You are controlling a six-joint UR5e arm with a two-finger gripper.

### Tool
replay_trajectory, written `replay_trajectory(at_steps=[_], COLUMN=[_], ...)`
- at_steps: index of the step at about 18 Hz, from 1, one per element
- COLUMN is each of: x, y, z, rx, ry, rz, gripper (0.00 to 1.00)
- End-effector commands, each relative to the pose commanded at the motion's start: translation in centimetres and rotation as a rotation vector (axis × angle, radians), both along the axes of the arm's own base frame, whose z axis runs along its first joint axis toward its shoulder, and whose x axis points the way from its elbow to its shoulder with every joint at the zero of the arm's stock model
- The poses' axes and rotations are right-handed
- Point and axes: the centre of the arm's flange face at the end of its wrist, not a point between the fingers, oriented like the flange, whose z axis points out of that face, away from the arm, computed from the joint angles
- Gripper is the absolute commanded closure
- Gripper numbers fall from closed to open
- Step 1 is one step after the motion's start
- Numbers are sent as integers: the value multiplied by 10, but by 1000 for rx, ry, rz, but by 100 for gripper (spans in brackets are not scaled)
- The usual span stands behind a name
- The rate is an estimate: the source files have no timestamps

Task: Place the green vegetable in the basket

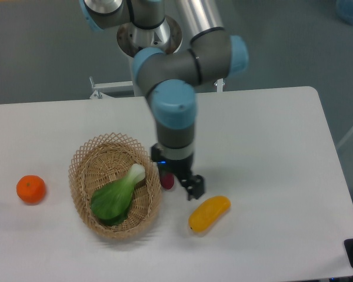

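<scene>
The green vegetable (119, 195) lies loose inside the basket (82, 158), its pale stalk end pointing up-right toward the rim and its dark leaves toward the near side. My gripper (179, 181) hangs to the right of the basket, outside it, between the basket's right rim and the yellow fruit. Its fingers (195, 187) stand apart with nothing between them, so it is open. It touches neither the vegetable nor the basket.
A small purple piece (166, 181) sits just right of the basket, mostly hidden under the gripper. A yellow mango-like fruit (209, 213) lies right of that. An orange (30, 189) rests at the far left. The table's right edge is far off.
</scene>
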Motion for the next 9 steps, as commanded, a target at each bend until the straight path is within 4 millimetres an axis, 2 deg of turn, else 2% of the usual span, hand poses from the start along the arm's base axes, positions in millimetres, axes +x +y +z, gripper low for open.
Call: replay_trajectory(at_steps=[2,5,7,9], x=[-32,-66,-82,-97], y=[-21,-34,-41,-47], z=[6,-2,5,3], rx=[-13,-41,-39,-48], ry=[16,4,10,-1], rz=[-4,-33,-25,-21], gripper=[0,0,0,0])
